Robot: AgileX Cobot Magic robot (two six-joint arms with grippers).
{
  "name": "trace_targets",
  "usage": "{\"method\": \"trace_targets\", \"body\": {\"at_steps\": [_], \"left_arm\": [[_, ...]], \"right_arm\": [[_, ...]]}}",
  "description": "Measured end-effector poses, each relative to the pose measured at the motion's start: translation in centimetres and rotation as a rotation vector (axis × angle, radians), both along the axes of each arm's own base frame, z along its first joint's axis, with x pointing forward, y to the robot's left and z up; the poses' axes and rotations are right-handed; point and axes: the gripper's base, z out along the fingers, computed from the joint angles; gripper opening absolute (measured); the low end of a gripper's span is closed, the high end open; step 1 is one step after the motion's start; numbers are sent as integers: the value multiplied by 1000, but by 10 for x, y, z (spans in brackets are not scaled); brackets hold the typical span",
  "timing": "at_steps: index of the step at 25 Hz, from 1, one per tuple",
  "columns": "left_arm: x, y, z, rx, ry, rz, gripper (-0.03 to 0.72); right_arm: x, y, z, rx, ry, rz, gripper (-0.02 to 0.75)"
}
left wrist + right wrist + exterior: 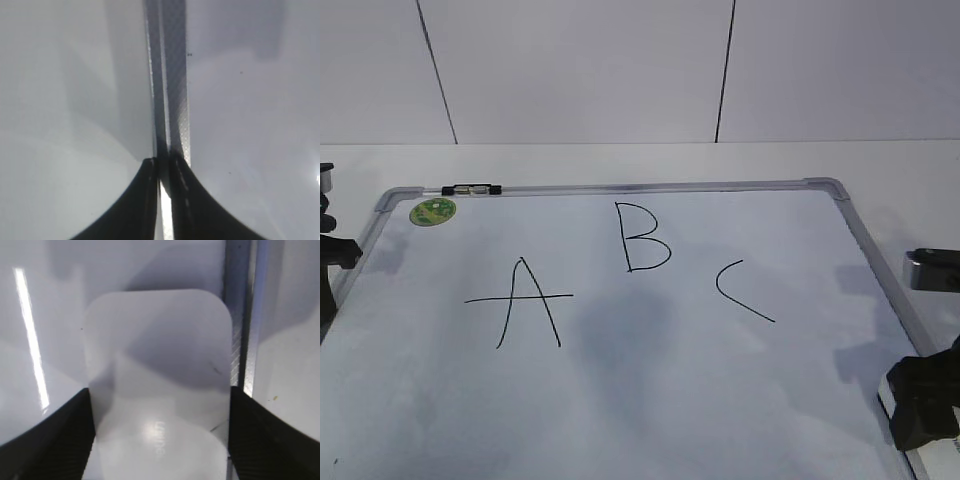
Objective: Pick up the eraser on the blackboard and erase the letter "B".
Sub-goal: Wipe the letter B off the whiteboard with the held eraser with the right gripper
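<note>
The blackboard [720,400] is a white board with a silver frame, lying flat on the table. The letter "B" [645,238] is drawn in black at its upper middle. The eraser [160,355], a white rounded block with faint grey print, lies on the board next to its right frame; only a sliver shows in the exterior view [886,400]. My right gripper [160,395] [920,400] has a finger against each long side of it. My left gripper [162,162] [335,255] is shut and sits over the board's left frame [175,75].
An "A" [525,300] stands left of the B and a "C" [740,290] right of it. A green sticker [432,211] and a small black-and-silver clip [470,189] are at the top left frame. A white wall stands behind the table.
</note>
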Motion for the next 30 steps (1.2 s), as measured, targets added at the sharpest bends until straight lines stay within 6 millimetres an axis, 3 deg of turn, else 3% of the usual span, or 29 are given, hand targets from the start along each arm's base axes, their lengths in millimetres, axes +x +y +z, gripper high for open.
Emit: {"method": "trace_targets", "body": {"at_steps": [12,30], "left_arm": [[0,0,0,0,0,0,43],[0,0,0,0,2,0,43]], "right_arm": [[5,1,-10,-4,31,-4,609],[7,3,6,-12,142,8,559]]}}
